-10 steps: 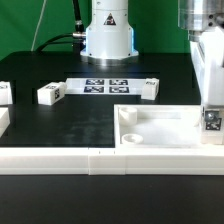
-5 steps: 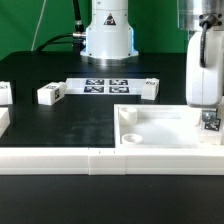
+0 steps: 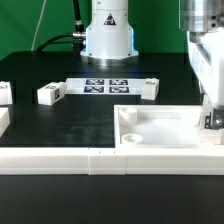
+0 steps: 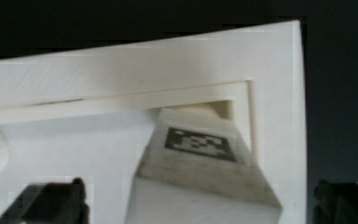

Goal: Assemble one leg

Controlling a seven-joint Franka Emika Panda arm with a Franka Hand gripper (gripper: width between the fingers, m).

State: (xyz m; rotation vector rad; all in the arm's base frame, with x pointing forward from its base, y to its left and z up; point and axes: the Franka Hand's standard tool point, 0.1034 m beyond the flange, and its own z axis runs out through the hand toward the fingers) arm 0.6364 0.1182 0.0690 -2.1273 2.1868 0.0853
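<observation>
While the leg (image 4: pixel 208 150) stands at the top's (image 3: pixel 160 130) right corner, the claw (image 4: pixel 190 200) straddles it, spread wide; seating looks nearly done.

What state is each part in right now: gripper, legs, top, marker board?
gripper: low at the top's far right corner, around a leg; grip unclear
leg: upright in the top's corner
top: flat on the table
loose legs: lying on the table, untouched
marker board: flat, unmoved
</observation>
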